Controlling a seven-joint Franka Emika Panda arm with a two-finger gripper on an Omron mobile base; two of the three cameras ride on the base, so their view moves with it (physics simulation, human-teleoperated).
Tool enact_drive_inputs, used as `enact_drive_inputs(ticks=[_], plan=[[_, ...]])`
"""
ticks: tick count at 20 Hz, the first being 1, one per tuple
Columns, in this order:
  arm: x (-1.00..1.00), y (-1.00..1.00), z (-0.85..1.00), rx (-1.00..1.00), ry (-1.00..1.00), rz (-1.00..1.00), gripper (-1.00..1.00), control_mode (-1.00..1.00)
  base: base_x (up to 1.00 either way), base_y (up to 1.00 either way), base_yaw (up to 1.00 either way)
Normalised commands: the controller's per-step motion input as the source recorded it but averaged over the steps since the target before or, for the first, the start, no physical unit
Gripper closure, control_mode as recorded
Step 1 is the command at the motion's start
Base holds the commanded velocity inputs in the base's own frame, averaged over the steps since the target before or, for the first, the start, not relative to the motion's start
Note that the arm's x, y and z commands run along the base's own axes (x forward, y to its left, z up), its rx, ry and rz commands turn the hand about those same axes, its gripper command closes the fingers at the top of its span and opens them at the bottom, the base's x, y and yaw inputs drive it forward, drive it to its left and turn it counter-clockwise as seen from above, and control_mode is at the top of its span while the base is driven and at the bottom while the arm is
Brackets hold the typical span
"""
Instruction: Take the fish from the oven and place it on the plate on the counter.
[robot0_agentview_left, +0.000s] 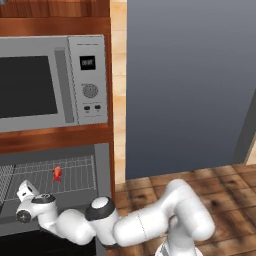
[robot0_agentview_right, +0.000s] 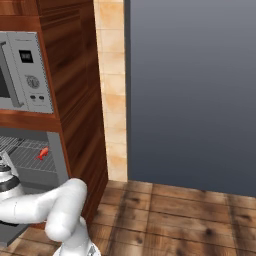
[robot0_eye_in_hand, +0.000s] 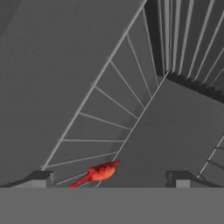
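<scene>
The oven (robot0_agentview_left: 102, 170) stands open below the microwave, its wire rack (robot0_agentview_left: 75, 172) in sight. On the rack lies the small red-orange fish (robot0_agentview_left: 57, 173) (robot0_agentview_right: 44, 153). My gripper (robot0_eye_in_hand: 111, 177) is open at the oven's mouth, aimed into the cavity. In the hand view the fish (robot0_eye_in_hand: 98, 172) lies low between the two fingertips (robot0_eye_in_hand: 41, 177), closer to the left one, untouched. My white wrist (robot0_agentview_left: 30, 197) hovers left of and below the fish in the left base view. The plate and the counter are out of view.
A silver microwave (robot0_agentview_left: 50, 82) with a side panel and dial sits in the wooden cabinet above the oven. A tall dark grey panel (robot0_agentview_left: 190, 90) fills the right side. A wooden floor (robot0_agentview_right: 175, 210) lies beneath. The oven's side wall (robot0_agentview_right: 57, 155) stands close on the right.
</scene>
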Motion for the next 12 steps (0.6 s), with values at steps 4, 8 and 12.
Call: enact_drive_inputs(ticks=[4, 8, 12], plan=[[0.21, 0.24, -0.52, -0.06, 0.00, 0.00, -1.00, -1.00, 0.00, 0.00, 0.00], [-0.03, 0.31, -0.51, -0.03, 0.00, 0.00, -1.00, -1.00, 0.00, 0.00, 0.00], [-0.24, 0.02, -0.89, 0.00, -0.01, 0.00, -1.00, -1.00, 0.00, 0.00, 0.00]])
